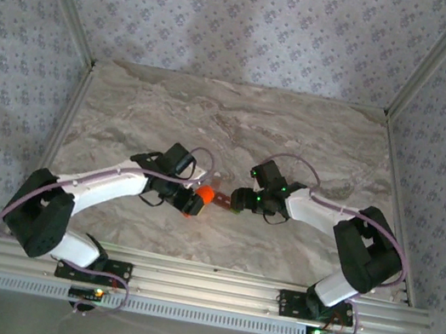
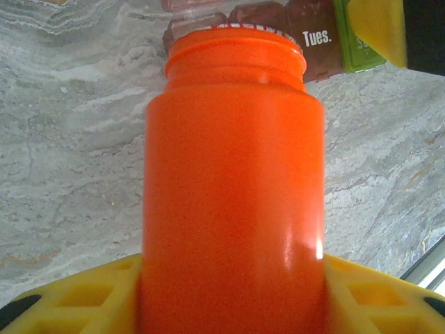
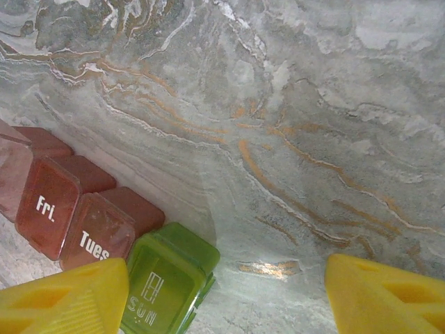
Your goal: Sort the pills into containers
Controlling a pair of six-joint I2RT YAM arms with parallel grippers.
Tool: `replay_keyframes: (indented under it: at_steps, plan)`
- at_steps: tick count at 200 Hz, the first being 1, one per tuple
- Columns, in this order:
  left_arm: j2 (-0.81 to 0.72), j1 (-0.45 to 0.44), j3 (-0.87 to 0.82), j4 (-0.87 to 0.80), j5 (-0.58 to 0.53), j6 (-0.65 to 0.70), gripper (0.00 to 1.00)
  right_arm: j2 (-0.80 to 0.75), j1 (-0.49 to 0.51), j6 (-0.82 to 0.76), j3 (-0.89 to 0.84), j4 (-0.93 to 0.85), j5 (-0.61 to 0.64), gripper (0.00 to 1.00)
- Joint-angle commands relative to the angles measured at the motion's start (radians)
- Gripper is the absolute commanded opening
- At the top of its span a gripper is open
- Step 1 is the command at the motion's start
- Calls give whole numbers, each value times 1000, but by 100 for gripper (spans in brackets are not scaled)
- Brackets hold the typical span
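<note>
My left gripper (image 2: 233, 292) is shut on an orange pill bottle (image 2: 235, 188), its yellow fingers pressed on both sides. The bottle's uncapped mouth points at the containers (image 2: 316, 38), a dark red-brown strip with a green end, lying on the marble just beyond it. In the top view the bottle (image 1: 206, 192) sits between the two grippers at the table's middle. My right gripper (image 3: 222, 278) stands open over the strip's green "SUN" compartment (image 3: 163, 285), which lies beside its left finger (image 3: 69, 299). The red "Tues" (image 3: 97, 236) and "Fri" compartments have their lids shut. Any pills are hidden.
The grey marble table (image 1: 239, 127) stretches back to patterned walls. An aluminium rail (image 1: 201, 289) runs along the near edge by the arm bases. The right gripper's yellow finger (image 2: 379, 28) shows at the left wrist view's top right, touching the green end.
</note>
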Motion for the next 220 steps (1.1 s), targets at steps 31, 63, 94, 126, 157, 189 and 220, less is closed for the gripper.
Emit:
replay_keyframes:
  at_steps: [31, 63, 94, 126, 157, 189, 220]
  plan:
    - [34, 11, 68, -52, 27, 34, 0, 22, 8, 16, 7, 13, -9, 76]
    - [59, 13, 89, -69, 31, 42, 0, 23, 8, 18, 5, 15, -11, 76]
    - [81, 14, 108, -91, 34, 51, 0, 22, 8, 19, 4, 15, -12, 76]
    - [92, 15, 122, -108, 34, 55, 0, 24, 9, 21, 5, 19, -14, 76]
    - [108, 17, 141, -130, 34, 61, 0, 28, 8, 22, 4, 22, -16, 76]
    - [129, 16, 163, -159, 31, 71, 0, 29, 8, 22, 5, 25, -15, 76]
    - [143, 19, 175, -159, 29, 72, 0, 29, 8, 22, 4, 26, -16, 76]
